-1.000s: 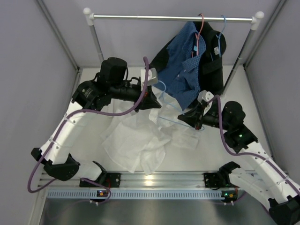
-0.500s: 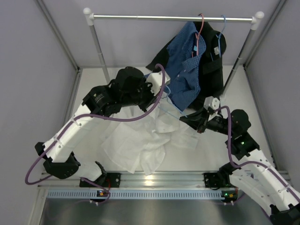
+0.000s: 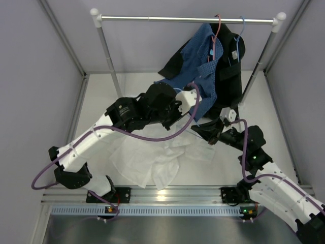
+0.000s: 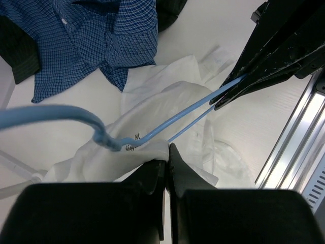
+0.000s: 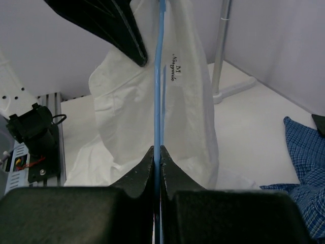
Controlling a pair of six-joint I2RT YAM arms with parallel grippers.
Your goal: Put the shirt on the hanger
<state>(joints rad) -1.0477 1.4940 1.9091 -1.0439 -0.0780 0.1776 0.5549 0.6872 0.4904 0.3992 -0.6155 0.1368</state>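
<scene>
The white shirt (image 3: 147, 157) lies crumpled on the table, its collar end lifted. My left gripper (image 4: 167, 151) is shut on the shirt (image 4: 152, 109) at the collar, beside the size label. The thin light-blue hanger (image 4: 175, 118) runs from its hook at the left of the left wrist view to my right gripper (image 4: 229, 95). The right gripper (image 5: 157, 150) is shut on the hanger (image 5: 158, 76) wire. In the right wrist view the shirt (image 5: 188, 112) hangs behind the wire, and the left fingers (image 5: 119, 28) show black at the top.
A clothes rail (image 3: 177, 19) on two posts stands at the back. A blue checked shirt (image 3: 203, 76) on a red hanger and a black garment (image 3: 231, 66) on a blue hanger hang from it. An aluminium rail (image 3: 167, 193) runs along the near edge.
The left gripper has turned and come down a little, carrying the shirt's collar with it. The right gripper has stayed almost in place, still holding the hanger.
</scene>
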